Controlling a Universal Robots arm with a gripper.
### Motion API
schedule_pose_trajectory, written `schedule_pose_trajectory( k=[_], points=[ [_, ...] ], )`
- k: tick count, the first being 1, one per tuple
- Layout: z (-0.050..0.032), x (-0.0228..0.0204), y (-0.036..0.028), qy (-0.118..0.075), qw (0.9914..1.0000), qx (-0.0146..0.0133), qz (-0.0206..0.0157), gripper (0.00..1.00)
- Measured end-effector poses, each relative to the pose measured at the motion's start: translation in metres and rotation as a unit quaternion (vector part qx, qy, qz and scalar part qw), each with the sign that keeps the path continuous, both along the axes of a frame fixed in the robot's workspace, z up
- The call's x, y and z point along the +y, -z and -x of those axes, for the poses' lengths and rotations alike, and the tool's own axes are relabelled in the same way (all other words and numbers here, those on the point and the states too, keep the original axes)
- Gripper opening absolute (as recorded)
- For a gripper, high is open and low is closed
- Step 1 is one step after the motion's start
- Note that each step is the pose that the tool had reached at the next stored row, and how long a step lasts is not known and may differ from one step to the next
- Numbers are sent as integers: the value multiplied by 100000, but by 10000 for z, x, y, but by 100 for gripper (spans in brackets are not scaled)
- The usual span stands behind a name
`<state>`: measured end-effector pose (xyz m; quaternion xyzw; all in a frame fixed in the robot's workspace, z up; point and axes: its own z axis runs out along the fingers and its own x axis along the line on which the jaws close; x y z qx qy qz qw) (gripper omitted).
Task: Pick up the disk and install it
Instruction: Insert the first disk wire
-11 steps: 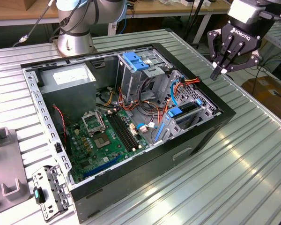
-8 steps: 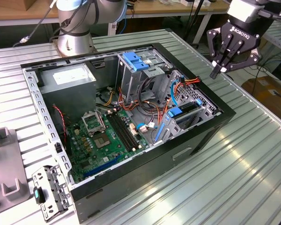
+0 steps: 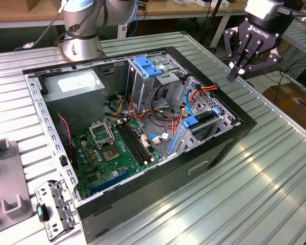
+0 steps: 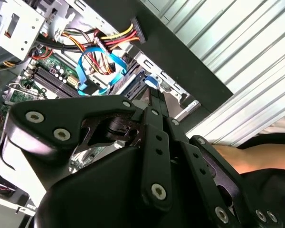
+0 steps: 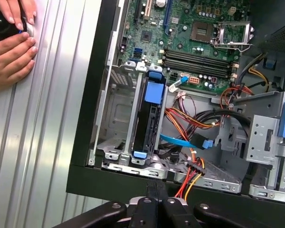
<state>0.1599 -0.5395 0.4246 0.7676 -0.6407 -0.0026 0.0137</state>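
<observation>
**Disk seated in bay; tool closed and empty, clear of case**

Exterior view: An open computer case [image 3: 214,153] lies on the ribbed metal counter [image 3: 255,194]. Taking the case's centre as the dial, the tool [image 3: 234,74] hangs in the air at about two o'clock, clear of the case. Its fingers are drawn together with nothing between them. The disk [image 3: 204,120] stands on edge in the drive bay at three o'clock, close against the case wall, with a blue carrier tab showing. The motherboard [image 3: 112,148] lies at seven o'clock and the grey power-supply box [image 3: 74,84] at ten. The drive cage [image 3: 148,81] with its blue handle is at twelve.

First wrist view: The tool's fingertips meet and hold nothing. The disk sits between metal rails just inside the black case wall, blue frame visible at both ends. A cable bundle [image 5: 185,116] of orange, red and blue leads runs just beside it. A person's hands [image 5: 9,47] rest on the counter outside the case, around a small dark object, well apart from the tool.

Second wrist view: The tool's black linkages close to a single point above the bay corner. The disk's blue tab shows beyond them, untouched.
</observation>
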Motion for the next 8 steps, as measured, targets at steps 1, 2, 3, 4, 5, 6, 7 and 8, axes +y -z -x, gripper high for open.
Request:
schedule_pose_trajectory(
  k=[1,2,3,4,5,6,7,8],
  points=[
    [-13,22,0,-76,100000,-1,18,11],
    [-24,39,0,-144,100000,-1,33,11],
    [-32,54,0,-197,100000,-2,50,11],
    [-46,80,0,-292,100000,-2,73,11],
    [-57,100,0,-364,99999,-3,98,11],
    [-66,115,0,-414,99999,-2,110,11],
    [-75,131,0,-468,99999,-2,116,11],
    [-84,146,0,-518,99999,0,122,11]
  ],
)
